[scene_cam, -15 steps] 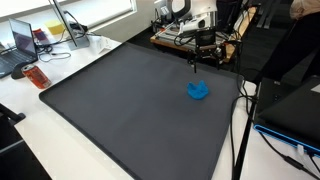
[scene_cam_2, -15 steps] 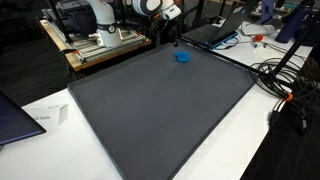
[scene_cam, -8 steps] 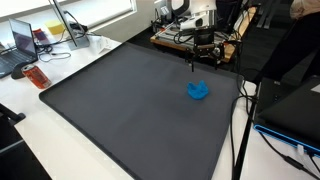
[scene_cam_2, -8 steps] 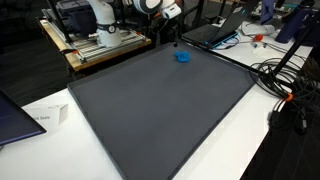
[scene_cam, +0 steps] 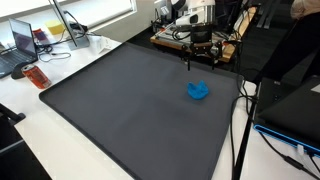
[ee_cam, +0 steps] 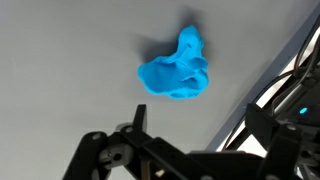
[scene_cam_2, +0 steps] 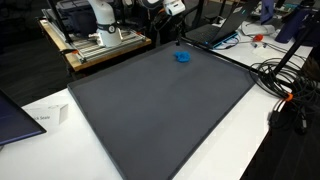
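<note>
Light: even, diffuse, from overhead; moderate brightness, no hard shadows. In an exterior view the window (scene_cam: 90, 8), far beyond the tool (scene_cam: 190, 64), clips to pure white, and the white desk (scene_cam: 60, 130) reads bright beside it. The dark mat (scene_cam: 120, 110) is matte with a faint grey sheen, no glare spots.

Wrist view: the blue lump (ee_cam: 175, 68) ahead of the tool is fairly sharp, with a soft shadow on its upper-left side. The tool's linkage along the bottom edge is near-silhouette and slightly out of focus.

All frames are low resolution and background clutter is smeared.
</note>
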`<state>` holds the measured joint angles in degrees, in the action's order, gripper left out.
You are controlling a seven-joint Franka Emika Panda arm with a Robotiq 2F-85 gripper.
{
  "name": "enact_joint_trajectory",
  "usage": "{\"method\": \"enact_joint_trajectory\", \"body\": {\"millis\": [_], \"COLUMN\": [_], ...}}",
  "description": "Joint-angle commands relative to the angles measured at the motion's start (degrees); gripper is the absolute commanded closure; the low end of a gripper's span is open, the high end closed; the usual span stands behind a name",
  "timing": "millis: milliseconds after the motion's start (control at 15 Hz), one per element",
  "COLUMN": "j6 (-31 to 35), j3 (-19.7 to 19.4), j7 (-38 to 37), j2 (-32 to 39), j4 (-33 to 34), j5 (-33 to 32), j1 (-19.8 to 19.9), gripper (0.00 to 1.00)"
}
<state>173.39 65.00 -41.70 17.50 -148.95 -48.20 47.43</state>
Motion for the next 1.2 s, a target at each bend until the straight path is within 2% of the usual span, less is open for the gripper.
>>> {"method": "enact_joint_trajectory", "body": {"millis": [0,267,533,600,733,933,1133], "j6": [-8.6,-19.2,-28.7,-27.4,-29.2,-31.1,-31.5], "j3": [11.1,21.7,27.8,28.4,29.3,28.8,26.8], "j7": [6.7,10.7,12.5,18.4,23.3,27.6,29.3], "j2": [5.9,10.3,14.2,9.4,8.4,6.1,2.9], "j4": [3.4,6.5,9.2,9.2,10.1,11.9,13.3], "j5": [5.9,10.3,13.1,22.2,30.0,37.8,42.5], "j1": [10.1,19.2,23.8,23.9,24.3,23.0,20.9], "gripper": [0.0,0.0,0.0,0.0,0.0,0.0,0.0]}}
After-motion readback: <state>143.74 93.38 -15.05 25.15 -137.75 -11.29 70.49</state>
